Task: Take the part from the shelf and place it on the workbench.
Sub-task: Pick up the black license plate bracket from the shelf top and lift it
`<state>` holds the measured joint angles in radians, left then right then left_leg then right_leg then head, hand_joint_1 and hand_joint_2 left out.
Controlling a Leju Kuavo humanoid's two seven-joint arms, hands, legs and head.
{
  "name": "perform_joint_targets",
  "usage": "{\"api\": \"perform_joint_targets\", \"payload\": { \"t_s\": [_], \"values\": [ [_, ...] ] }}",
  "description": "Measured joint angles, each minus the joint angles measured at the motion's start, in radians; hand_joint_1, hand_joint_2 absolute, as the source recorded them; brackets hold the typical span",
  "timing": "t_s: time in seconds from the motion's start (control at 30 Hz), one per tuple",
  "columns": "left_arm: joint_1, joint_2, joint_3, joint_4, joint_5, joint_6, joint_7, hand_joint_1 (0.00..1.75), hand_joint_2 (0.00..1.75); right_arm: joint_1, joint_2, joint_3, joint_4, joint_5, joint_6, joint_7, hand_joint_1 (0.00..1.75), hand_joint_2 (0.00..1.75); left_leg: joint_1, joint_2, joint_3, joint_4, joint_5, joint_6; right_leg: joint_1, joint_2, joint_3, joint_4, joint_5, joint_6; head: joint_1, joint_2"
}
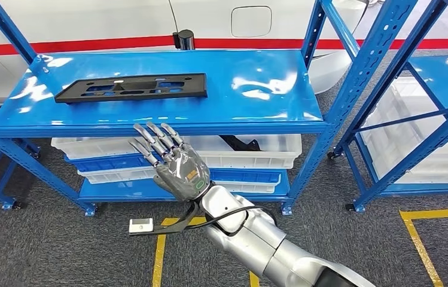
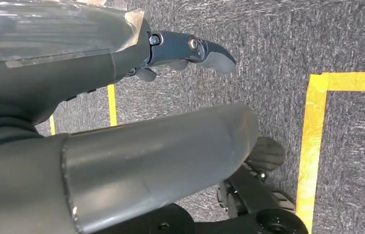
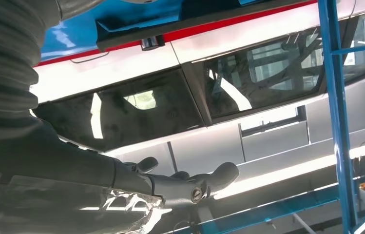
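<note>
The black part (image 1: pixel 133 87) lies flat on the blue shelf's (image 1: pixel 257 89) top level. The right hand (image 1: pixel 170 161) hovers before the shelf edge, fingers spread, grasping nothing. The left hand (image 2: pixel 122 97) hangs over the floor, released.

We note a black part (image 1: pixel 131 87) on a glossy blue shelf (image 1: pixel 257 84); white bins (image 1: pixel 269 149) beneath. Right hand (image 1: pixel 170 158) silver-grey with light silver fingers. Floor (image 1: pixel 48 245) dark grey, speckled, with yellow lines (image 1: pixel 421 239).

No readable text, labels, brands, numbers or signs anywhere in these views.
</note>
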<state>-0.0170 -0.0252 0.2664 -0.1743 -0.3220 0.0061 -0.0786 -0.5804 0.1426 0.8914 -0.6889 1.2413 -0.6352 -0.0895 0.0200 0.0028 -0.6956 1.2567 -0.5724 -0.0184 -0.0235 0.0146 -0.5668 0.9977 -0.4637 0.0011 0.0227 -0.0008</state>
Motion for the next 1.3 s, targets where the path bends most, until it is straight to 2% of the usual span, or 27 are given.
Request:
{"api": "perform_joint_targets", "payload": {
  "t_s": [0.07, 0.1, 0.13, 0.2, 0.27, 0.3, 0.37, 0.43, 0.47, 0.5, 0.53, 0.57, 0.63, 0.7, 0.8, 0.83, 0.87, 0.93, 0.97, 1.0, 1.03, 1.1, 1.13, 1.17, 1.2, 1.3],
  "values": [
    [0.000, 0.000, 0.001, 0.000, 0.000, 0.000, 0.001, 0.00, 0.00, 0.000, 0.002, 0.000, -0.001, 0.003, 0.000, -0.001, 0.00, 1.75, 0.011, -0.001, 0.036, -0.112, 0.082, -0.007, -0.003, 0.006, 0.009, 0.001, -0.008, 0.008, 0.000, 0.000],
    [-0.001, -0.001, 0.001, 0.000, 0.000, 0.000, 0.002, 0.00, 0.00, -0.001, 0.003, -0.001, -0.001, 0.005, 0.000, -0.001, 0.00, 1.75, 0.012, -0.003, 0.061, -0.171, 0.110, -0.010, -0.002, 0.009, 0.012, 0.002, -0.013, 0.014, 0.000, 0.000],
    [-0.001, -0.001, 0.001, 0.000, 0.000, 0.000, 0.002, 0.00, 0.00, -0.001, 0.004, -0.001, -0.002, 0.006, 0.000, -0.001, 0.00, 1.75, 0.012, -0.004, 0.081, -0.212, 0.123, -0.009, 0.001, 0.011, 0.012, 0.003, -0.016, 0.021, -0.001, 0.000],
    [-0.003, -0.003, 0.002, 0.001, 0.000, 0.001, 0.003, 0.00, 0.00, -0.002, 0.004, -0.002, -0.003, 0.008, 0.001, -0.001, 0.00, 1.75, 0.006, -0.006, 0.094, -0.238, 0.118, 0.000, 0.006, 0.013, 0.010, 0.002, -0.017, 0.033, -0.001, 0.000],
    [-0.003, -0.004, 0.002, 0.001, -0.001, 0.001, 0.004, 0.00, 0.00, -0.002, 0.004, -0.003, -0.005, 0.009, 0.004, -0.002, 0.00, 1.75, 0.004, -0.005, 0.097, -0.243, 0.117, 0.017, 0.003, 0.009, 0.005, 0.004, -0.022, 0.043, 0.000, 0.000],
    [-0.003, -0.004, 0.002, 0.001, -0.001, 0.001, 0.004, 0.00, 0.00, -0.003, 0.004, -0.004, -0.006, 0.009, 0.005, -0.003, 0.00, 1.75, 0.004, -0.005, 0.100, -0.245, 0.117, 0.026, 0.002, 0.005, -0.004, 0.023, -0.031, 0.045, 0.000, 0.000],
    [-0.003, -0.005, 0.003, 0.001, -0.002, 0.001, 0.003, 0.00, 0.00, -0.005, 0.003, -0.007, -0.006, 0.008, 0.007, -0.004, 0.00, 1.75, 0.002, -0.003, 0.106, -0.248, 0.115, 0.041, 0.002, -0.004, -0.058, 0.126, -0.070, 0.040, 0.001, 0.000],
    [-0.003, -0.004, 0.005, 0.001, -0.002, 0.001, 0.002, 0.00, 0.00, -0.003, 0.000, -0.009, -0.006, 0.007, 0.008, -0.004, 0.00, 1.75, -0.004, -0.002, 0.109, -0.248, 0.111, 0.050, 0.004, -0.005, -0.138, 0.265, -0.109, 0.035, 0.001, 0.000],
    [-0.003, -0.004, 0.006, 0.001, -0.002, 0.001, 0.002, 0.00, 0.00, -0.001, -0.001, -0.009, -0.006, 0.007, 0.008, -0.004, 0.00, 1.75, -0.007, -0.002, 0.111, -0.248, 0.108, 0.053, 0.005, -0.005, -0.164, 0.302, -0.112, 0.036, 0.001, 0.000],
    [-0.003, -0.004, 0.006, 0.001, -0.002, 0.001, 0.002, 0.00, 0.00, 0.000, -0.003, -0.009, -0.006, 0.007, 0.009, -0.004, 0.00, 1.75, -0.010, -0.003, 0.115, -0.248, 0.106, 0.055, 0.007, -0.005, -0.171, 0.300, -0.100, 0.040, 0.001, 0.000],
    [-0.003, -0.005, 0.006, 0.001, -0.002, 0.000, 0.002, 0.00, 0.00, 0.000, -0.003, -0.009, -0.006, 0.008, 0.009, -0.003, 0.00, 1.75, -0.012, -0.004, 0.120, -0.248, 0.102, 0.055, 0.009, -0.005, -0.156, 0.255, -0.073, 0.045, 0.001, 0.000],
    [-0.003, -0.006, 0.006, 0.001, -0.002, 0.000, 0.002, 0.00, 0.00, 0.000, -0.003, -0.009, -0.006, 0.009, 0.009, -0.003, 0.00, 1.75, -0.013, -0.005, 0.126, -0.248, 0.099, 0.055, 0.012, -0.006, -0.126, 0.184, -0.039, 0.047, 0.001, 0.000],
    [-0.003, -0.008, 0.006, 0.001, -0.003, 0.000, 0.002, 0.00, 0.00, -0.001, -0.003, -0.010, -0.006, 0.010, 0.009, -0.001, 0.00, 1.75, -0.019, -0.006, 0.135, -0.247, 0.089, 0.049, 0.021, -0.009, -0.068, 0.056, 0.011, 0.040, 0.001, 0.000],
    [-0.004, -0.009, 0.007, 0.001, -0.003, -0.001, 0.002, 0.00, 0.00, -0.001, -0.003, -0.011, -0.007, 0.010, 0.009, 0.000, 0.00, 1.75, -0.022, -0.006, 0.138, -0.248, 0.081, 0.041, 0.027, -0.010, -0.046, 0.015, 0.022, 0.024, 0.000, 0.000],
    [-0.005, -0.009, 0.007, 0.000, -0.003, 0.000, 0.002, 0.00, 0.00, 0.000, 0.000, -0.013, -0.008, 0.012, 0.008, 0.001, 0.00, 1.75, -0.018, -0.005, 0.139, -0.236, 0.065, 0.025, 0.019, -0.006, -0.031, 0.004, 0.021, 0.004, 0.000, 0.000],
    [-0.005, -0.009, 0.007, 0.000, -0.004, 0.000, 0.002, 0.00, 0.00, 0.000, 0.002, -0.014, -0.009, 0.013, 0.008, 0.001, 0.00, 1.75, -0.016, -0.005, 0.128, -0.206, 0.050, 0.018, 0.014, -0.006, -0.022, 0.000, 0.019, -0.003, -0.001, 0.000],
    [-0.005, -0.009, 0.007, 0.000, -0.004, 0.000, 0.002, 0.00, 0.00, 0.000, 0.005, -0.015, -0.009, 0.013, 0.008, 0.001, 0.00, 1.75, -0.013, -0.006, 0.102, -0.155, 0.027, 0.012, 0.011, -0.005, -0.014, -0.002, 0.016, -0.010, -0.002, 0.000],
    [-0.004, -0.009, 0.007, 0.000, -0.004, 0.000, 0.002, 0.00, 0.00, 0.003, 0.008, -0.015, -0.009, 0.014, 0.010, 0.002, 0.00, 1.75, -0.007, -0.006, 0.024, -0.021, -0.021, -0.001, 0.011, -0.005, -0.005, -0.002, 0.007, -0.019, -0.002, 0.000],
    [-0.002, -0.009, 0.007, 0.000, -0.004, 0.000, 0.002, 0.00, 0.00, 0.005, 0.008, -0.015, -0.009, 0.014, 0.012, 0.002, 0.00, 1.75, -0.003, -0.006, -0.009, 0.024, -0.028, -0.006, 0.011, -0.003, -0.001, -0.002, 0.003, -0.019, -0.003, 0.000],
    [-0.002, -0.009, 0.007, 0.000, -0.004, 0.000, 0.002, 0.00, 0.00, 0.008, 0.008, -0.015, -0.009, 0.015, 0.014, 0.002, 0.00, 1.75, 0.001, -0.005, -0.025, 0.033, -0.014, -0.010, 0.010, -0.002, 0.004, -0.002, -0.003, -0.017, -0.003, 0.000],
    [-0.001, -0.009, 0.007, 0.000, -0.003, 0.000, 0.002, 0.00, 0.00, 0.009, 0.009, -0.015, -0.009, 0.015, 0.016, 0.002, 0.00, 1.75, 0.005, -0.005, -0.020, 0.002, 0.019, -0.013, 0.008, 0.001, 0.011, -0.002, -0.008, -0.013, -0.003, 0.000],
    [-0.002, -0.009, 0.008, 0.000, -0.003, 0.000, 0.002, 0.00, 0.00, 0.011, 0.011, -0.016, -0.009, 0.015, 0.017, 0.003, 0.00, 1.75, 0.012, -0.004, 0.036, -0.131, 0.100, -0.017, 0.007, 0.004, 0.028, -0.001, -0.023, -0.001, -0.002, 0.000],
    [-0.002, -0.009, 0.008, 0.000, -0.003, 0.000, 0.002, 0.00, 0.00, 0.010, 0.012, -0.016, -0.010, 0.016, 0.018, 0.003, 0.00, 1.75, 0.012, -0.005, 0.065, -0.188, 0.121, -0.015, 0.010, 0.005, 0.032, -0.001, -0.031, 0.007, -0.003, 0.000],
    [-0.003, -0.010, 0.008, 0.001, -0.003, 0.000, 0.002, 0.00, 0.00, 0.010, 0.012, -0.016, -0.010, 0.016, 0.021, 0.004, 0.00, 1.75, 0.011, -0.006, 0.085, -0.225, 0.127, -0.010, 0.013, 0.005, 0.034, -0.002, -0.038, 0.014, -0.003, 0.000],
    [-0.003, -0.010, 0.008, 0.001, -0.003, 0.000, 0.002, 0.00, 0.00, 0.009, 0.012, -0.016, -0.012, 0.018, 0.024, 0.005, 0.00, 1.75, 0.008, -0.007, 0.093, -0.236, 0.119, -0.002, 0.016, 0.005, 0.037, -0.001, -0.040, 0.021, -0.003, 0.000],
    [-0.002, -0.012, 0.008, 0.001, -0.003, 0.001, 0.003, 0.00, 0.00, 0.008, 0.012, -0.017, -0.017, 0.025, 0.032, 0.010, 0.00, 1.75, 0.005, -0.007, 0.106, -0.244, 0.109, 0.027, 0.014, 0.002, 0.043, 0.013, -0.048, 0.037, -0.002, 0.000]
  ]
}}
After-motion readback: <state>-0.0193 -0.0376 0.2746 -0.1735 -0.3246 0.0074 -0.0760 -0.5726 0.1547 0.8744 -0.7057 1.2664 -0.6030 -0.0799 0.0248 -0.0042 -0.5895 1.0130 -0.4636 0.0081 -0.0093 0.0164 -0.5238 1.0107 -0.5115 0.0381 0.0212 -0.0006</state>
